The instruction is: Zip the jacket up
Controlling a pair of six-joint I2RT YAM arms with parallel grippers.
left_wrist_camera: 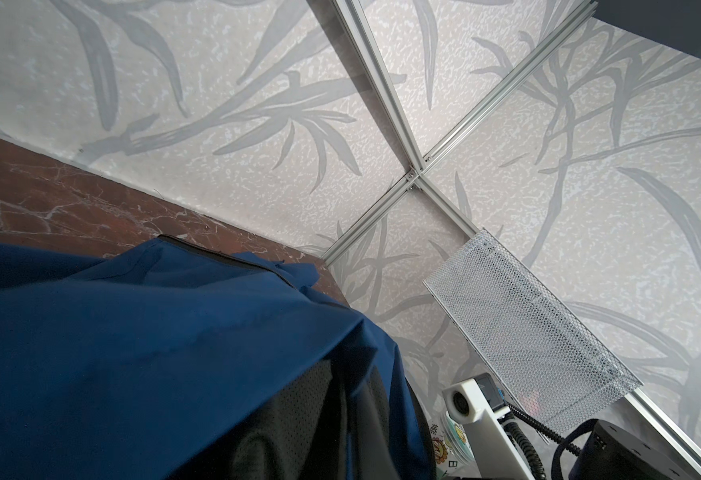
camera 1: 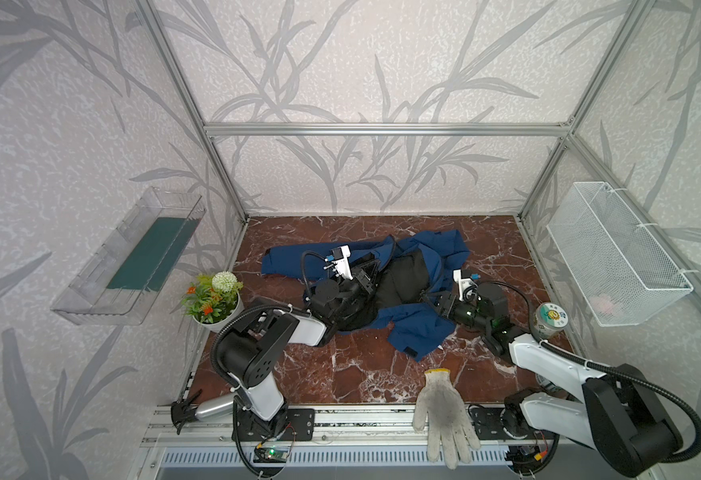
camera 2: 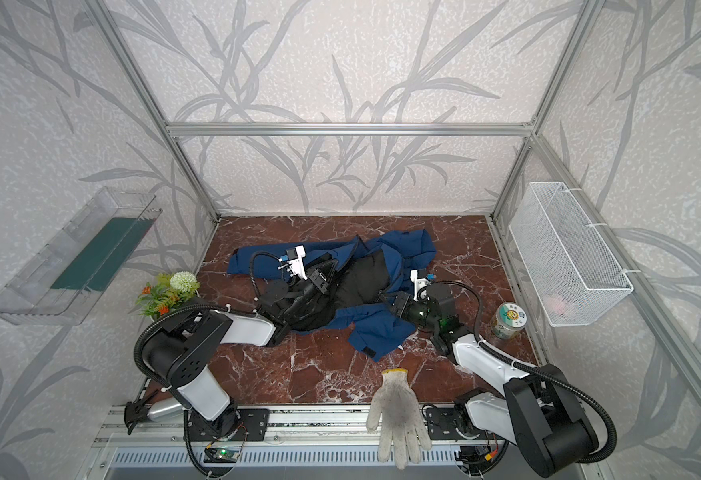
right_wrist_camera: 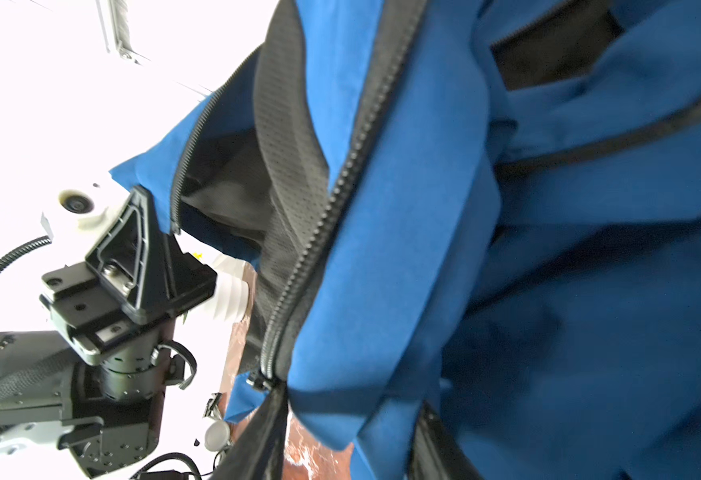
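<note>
The navy-blue jacket (camera 1: 419,328) (camera 2: 382,332) lies crumpled and open on the marble table (camera 1: 340,374), with its black lining (camera 1: 403,278) showing. My left gripper (camera 1: 370,272) (camera 2: 324,272) is shut on the jacket's left front edge and holds it a little off the table. In the right wrist view the left gripper (right_wrist_camera: 147,203) pinches the blue cloth beside a zipper row. My right gripper (camera 1: 432,301) (right_wrist_camera: 344,444) is low at the other front edge, fingers apart around loose blue cloth. The zipper slider (right_wrist_camera: 262,380) sits just past one finger. In the left wrist view the jacket (left_wrist_camera: 132,332) hides the jaws.
A white knit glove (camera 1: 444,411) lies over the table's front edge. A potted plant (camera 1: 213,297) stands at the left, a printed can (camera 1: 550,320) at the right by the right arm. A wire basket (camera 1: 615,253) and a clear tray (camera 1: 132,257) hang on the side walls.
</note>
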